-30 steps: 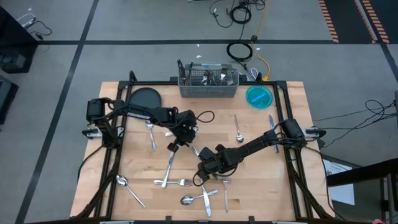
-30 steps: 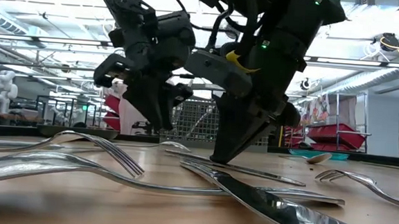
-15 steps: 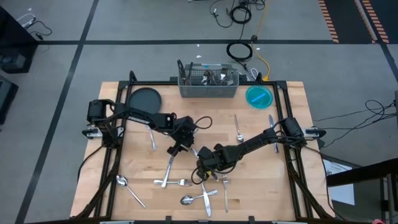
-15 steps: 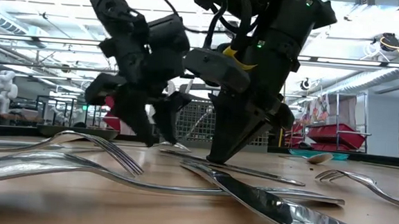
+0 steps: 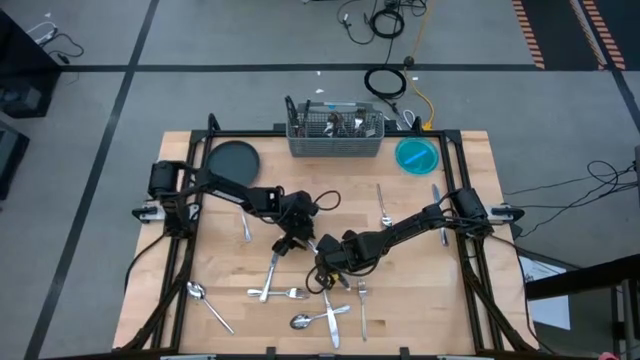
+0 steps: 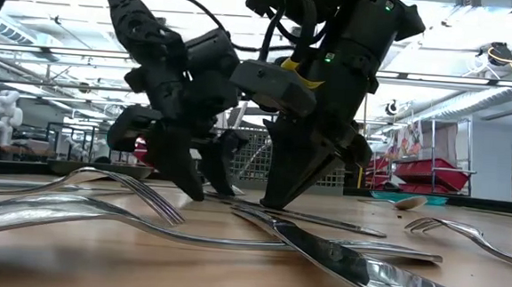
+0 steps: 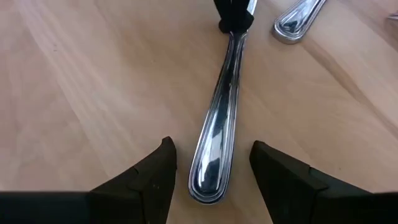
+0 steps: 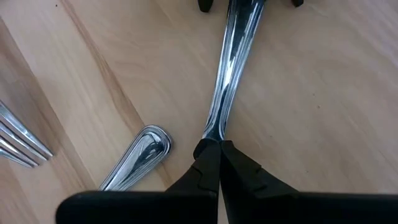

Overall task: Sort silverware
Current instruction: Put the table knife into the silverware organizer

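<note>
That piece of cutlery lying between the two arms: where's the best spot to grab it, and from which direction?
Probably by the rounded handle end, from straight above. The piece lies flat on the table, so only its narrow sides offer a pinch. The left gripper already straddles that end with open jaws; the right gripper, shut, presses the piece's middle.

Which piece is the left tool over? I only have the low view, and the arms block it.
Observer: The left wrist view shows the left tool open, one finger on each side of a utensil handle lying flat on the table.
Operator: And the right tool?
Observer: Its wrist view shows the right tool shut, tips at the middle of that same piece.
Operator: Where's the caddy?
Observer: From above, the mesh caddy stands at the table's back edge, centred, apart from both arms.
</note>
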Robot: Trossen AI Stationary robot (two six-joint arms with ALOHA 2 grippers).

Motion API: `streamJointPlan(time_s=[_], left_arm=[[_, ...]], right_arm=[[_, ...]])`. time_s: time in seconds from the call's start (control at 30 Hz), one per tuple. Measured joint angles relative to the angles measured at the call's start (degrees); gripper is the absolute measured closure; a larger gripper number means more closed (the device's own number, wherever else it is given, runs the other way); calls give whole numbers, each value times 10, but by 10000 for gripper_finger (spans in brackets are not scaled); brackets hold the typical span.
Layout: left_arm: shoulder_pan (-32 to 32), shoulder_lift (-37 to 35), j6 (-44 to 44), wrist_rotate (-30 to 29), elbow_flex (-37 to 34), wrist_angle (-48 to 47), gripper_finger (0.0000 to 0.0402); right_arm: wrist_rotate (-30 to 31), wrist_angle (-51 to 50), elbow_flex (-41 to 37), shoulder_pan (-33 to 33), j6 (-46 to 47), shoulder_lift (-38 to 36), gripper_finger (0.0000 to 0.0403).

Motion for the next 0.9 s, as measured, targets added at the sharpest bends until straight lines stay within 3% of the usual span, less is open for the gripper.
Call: streamJointPlan(time_s=[0.27, 0.37, 0.5, 0.63, 0.83, 0.9], left_arm=[[-8, 39, -4, 7, 3, 20, 197], [-9, 62, -5, 13, 5, 32, 247], [-7, 73, -4, 27, 6, 43, 346], [1, 74, -29, 35, 6, 48, 348], [9, 48, -66, -3, 5, 35, 348], [8, 37, -77, -18, 7, 18, 348]], right_arm=[[0, 0, 0, -1, -4, 0, 403], [-1, 0, 0, -1, -4, 0, 403], [0, -2, 0, -2, -4, 0, 402], [25, -5, -2, 0, -10, -14, 402], [151, -36, -6, 9, -56, -95, 402], [165, -49, -2, 8, -64, -135, 402]])
